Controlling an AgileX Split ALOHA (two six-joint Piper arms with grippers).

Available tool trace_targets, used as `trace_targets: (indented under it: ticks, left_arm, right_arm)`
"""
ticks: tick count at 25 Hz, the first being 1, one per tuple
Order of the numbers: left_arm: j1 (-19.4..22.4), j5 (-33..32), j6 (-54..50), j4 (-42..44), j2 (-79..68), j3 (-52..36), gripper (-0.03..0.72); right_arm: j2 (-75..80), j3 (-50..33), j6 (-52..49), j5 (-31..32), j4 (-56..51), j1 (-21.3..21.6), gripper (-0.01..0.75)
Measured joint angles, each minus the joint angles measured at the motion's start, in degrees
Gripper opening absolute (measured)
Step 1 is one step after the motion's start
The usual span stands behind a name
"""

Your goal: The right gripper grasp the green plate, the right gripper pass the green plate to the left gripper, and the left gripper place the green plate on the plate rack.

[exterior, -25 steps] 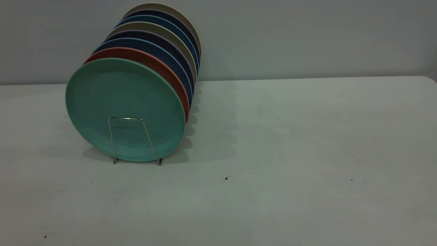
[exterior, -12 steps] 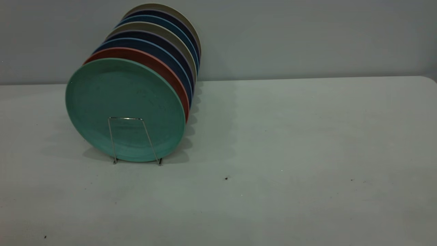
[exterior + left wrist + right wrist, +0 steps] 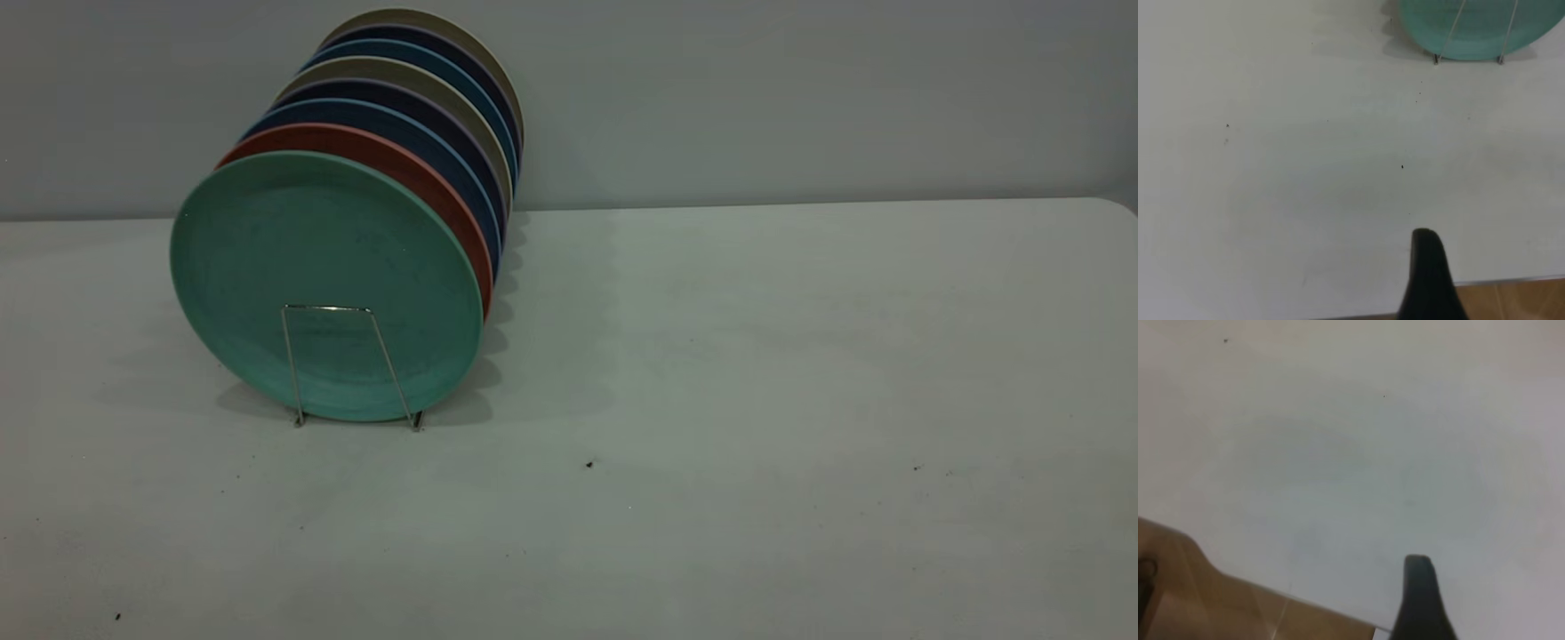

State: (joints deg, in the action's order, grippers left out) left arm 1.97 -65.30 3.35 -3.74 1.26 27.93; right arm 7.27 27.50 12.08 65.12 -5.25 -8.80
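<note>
The green plate (image 3: pixel 324 284) stands upright at the front of the plate rack (image 3: pixel 329 308), behind its front wire loop, at the table's left. Its lower rim also shows in the left wrist view (image 3: pixel 1471 27), with the rack's wires (image 3: pixel 1445 40) across it. Neither gripper shows in the exterior view. In the left wrist view my left gripper (image 3: pixel 1426 267) is a black tip above the table's near edge, far from the plate and holding nothing I can see. In the right wrist view my right gripper (image 3: pixel 1419 593) is a black tip above bare table near its edge.
Behind the green plate the rack holds a salmon-pink plate (image 3: pixel 427 178), several blue plates (image 3: pixel 444 142) and beige ones. The white table (image 3: pixel 756 356) stretches to the right. A wooden floor shows past the table's edge in both wrist views (image 3: pixel 1511 300) (image 3: pixel 1205 600).
</note>
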Motion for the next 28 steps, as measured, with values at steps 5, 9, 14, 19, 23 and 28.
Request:
trace_targets:
  ticks: [5, 9, 14, 19, 23, 28]
  left_arm:
    - [-2.18, 0.07, 1.43, 0.00, 0.00, 0.00, 0.540]
    - [-2.92, 0.12, 1.72, 0.00, 0.00, 0.00, 0.540]
    - [-2.92, 0.12, 1.72, 0.00, 0.00, 0.00, 0.540]
    - [-2.92, 0.12, 1.72, 0.00, 0.00, 0.00, 0.540]
    - [-2.92, 0.12, 1.72, 0.00, 0.00, 0.00, 0.540]
    - [-2.92, 0.12, 1.72, 0.00, 0.00, 0.00, 0.540]
  right_arm:
    - [0.00, -0.07, 0.00, 0.00, 0.00, 0.00, 0.554]
    - [0.00, -0.07, 0.00, 0.00, 0.00, 0.00, 0.554]
    - [0.00, -0.07, 0.05, 0.00, 0.00, 0.00, 0.554]
    - [0.00, -0.07, 0.05, 0.00, 0.00, 0.00, 0.554]
    - [-2.11, -0.07, 0.05, 0.00, -0.05, 2.26, 0.554]
    - [-8.12, -0.07, 0.05, 0.18, -0.18, 5.74, 0.554]
